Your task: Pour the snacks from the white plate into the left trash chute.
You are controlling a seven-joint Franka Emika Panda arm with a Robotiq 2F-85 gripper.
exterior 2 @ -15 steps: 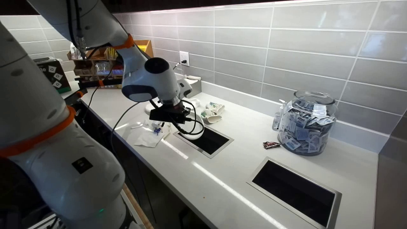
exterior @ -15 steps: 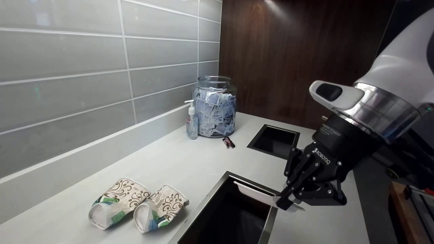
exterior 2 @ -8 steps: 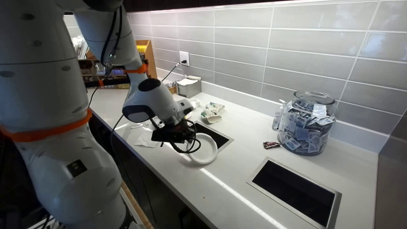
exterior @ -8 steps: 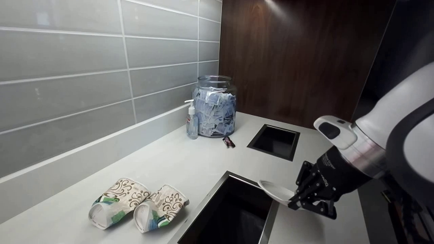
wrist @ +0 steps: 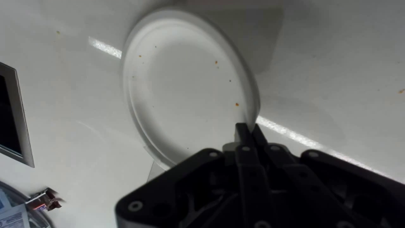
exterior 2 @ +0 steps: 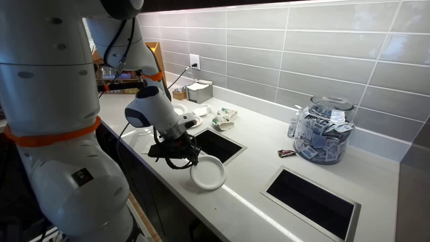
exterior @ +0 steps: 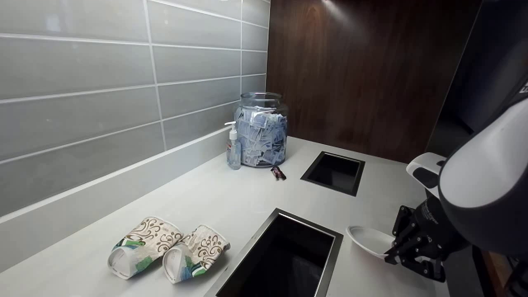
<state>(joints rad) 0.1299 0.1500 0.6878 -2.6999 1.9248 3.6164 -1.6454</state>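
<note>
Looking like kitchen or break room: grey tiles (exterior: 99,66) rising behind pale counter (exterior: 235,198), trash chute (exterior: 310,225) opening in it, pump bottle (exterior: 233,153) standing beside glass jar (exterior: 262,138).

Light falls unevenly across the 3 views: in an exterior view a glow from above streaks the top of the dark wood panel (exterior: 363,82) while the upper right corner sinks to near-black, and in an exterior view a white band of glare runs along the counter (exterior 2: 255,151) below the tiled wall (exterior 2: 255,57), whose glossy faces catch pale reflections. The wrist view is greyer and dimmer — the white plate (wrist: 190,88) softly shaded inside its rim, the gripper (wrist: 251,129) nearly a silhouette, the wrapper (wrist: 41,201) at lower left smeared by blur.
</note>
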